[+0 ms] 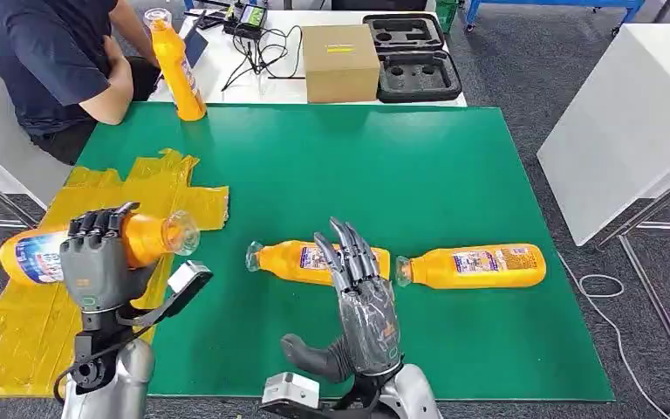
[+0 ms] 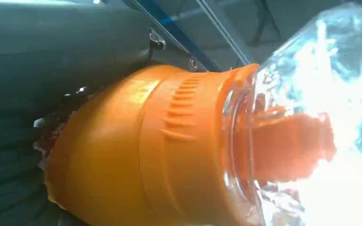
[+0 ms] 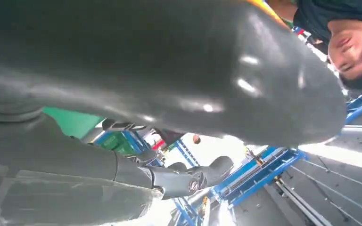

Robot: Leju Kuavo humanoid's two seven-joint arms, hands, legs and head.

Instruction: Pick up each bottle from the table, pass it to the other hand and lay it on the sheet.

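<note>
Left robot hand holds a bottle over the sheet; right robot hand is free.

Left of the green mat, the yellow sheet (image 1: 78,253) lies on the bench; the left robot hand (image 1: 96,253) grips a held bottle (image 1: 144,240) sideways above it, probably ready for laying down. On the mat, the right robot hand (image 1: 362,292), fingers spread and holding nothing, stands before two lying bottles (image 1: 314,260) (image 1: 475,266). An upright bottle (image 1: 177,65) stands at the mat's far edge. All are orange with clear caps.
</note>
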